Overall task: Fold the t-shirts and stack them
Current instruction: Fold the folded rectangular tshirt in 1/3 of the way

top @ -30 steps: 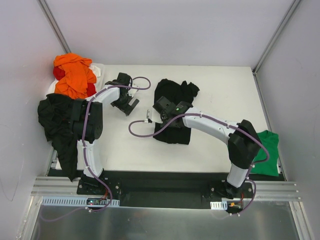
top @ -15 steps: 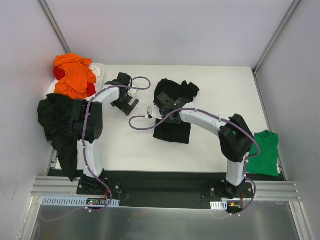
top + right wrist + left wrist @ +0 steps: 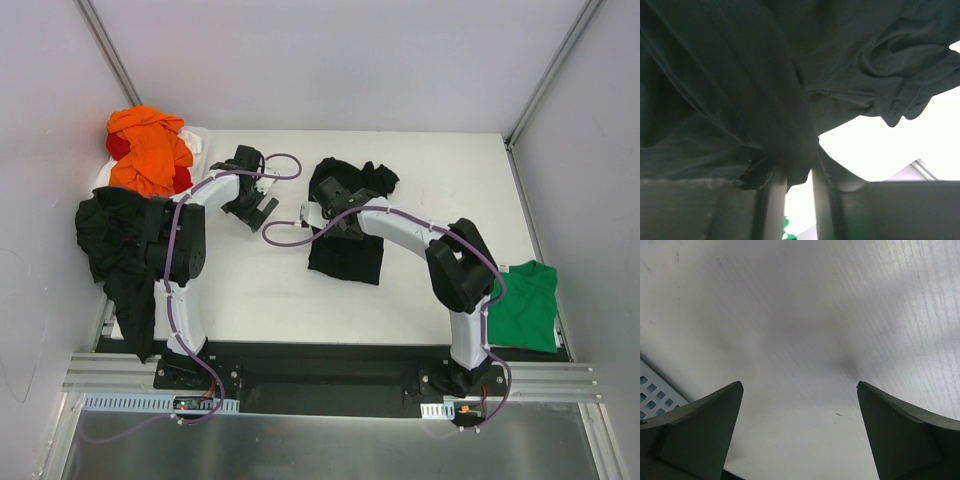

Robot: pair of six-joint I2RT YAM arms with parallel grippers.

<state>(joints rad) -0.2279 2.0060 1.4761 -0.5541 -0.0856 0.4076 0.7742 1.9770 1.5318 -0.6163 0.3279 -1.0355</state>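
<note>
Farther out from the bases now: right gripper [image 3: 333, 197] is over the middle of the black t-shirt [image 3: 346, 258] at mid-table. The shirt's near half lies flatter than before.

Positions relative to that shirt, near to far:
- Near and right: green t-shirt [image 3: 525, 305], at the table [image 3: 805, 315] edge, partly overhanging.
- Near and left: second black t-shirt [image 3: 115, 250], draped over the left side.
- Just left: left gripper [image 3: 800, 415], above bare table, jaws spread wide, holding nothing.
- Far left: orange t-shirt [image 3: 148, 150] heaped on a red one [image 3: 183, 180].

Risk: if the right gripper lifts while cloth clings to a finger, the laid fold gets dragged askew or pulled open. The far end is bunched, so a stack on it would sit crooked.

Right gripper [image 3: 798, 172], wrist view: jaws narrowly parted, a ridge of black cloth between them. Whether it is pinched or already let go, I cannot tell.
</note>
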